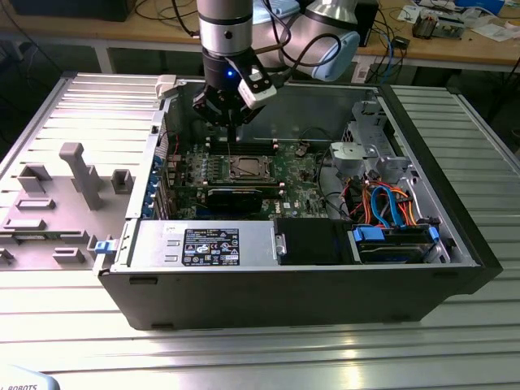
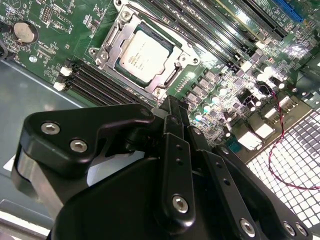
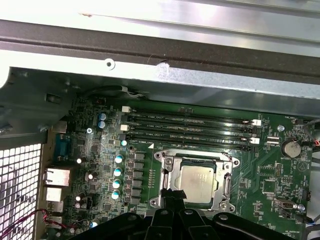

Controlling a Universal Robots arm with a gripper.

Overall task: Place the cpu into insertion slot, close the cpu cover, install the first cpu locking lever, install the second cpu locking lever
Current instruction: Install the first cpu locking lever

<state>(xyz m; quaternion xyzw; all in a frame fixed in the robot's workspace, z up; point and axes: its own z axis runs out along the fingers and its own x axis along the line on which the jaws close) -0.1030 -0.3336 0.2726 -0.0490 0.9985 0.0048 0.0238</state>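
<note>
Cpu (image 2: 142, 55) sits in the insertion slot (image 2: 102, 55) under the lowered cpu cover (image 2: 176, 50), my clenched, seemingly empty pincer (image 2: 169, 100) just beside it; locking, I judge, wants slow, straight pressure, clear of the motherboard (image 2: 60, 35).

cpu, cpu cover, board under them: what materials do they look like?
cpu: metal top, matte silvery-grey, soft even sheen.
cpu cover: thin stamped metal by the look, brighter glints at bent edges.
board: green lacquered laminate, probably fibreglass; glossy highlights.
</note>
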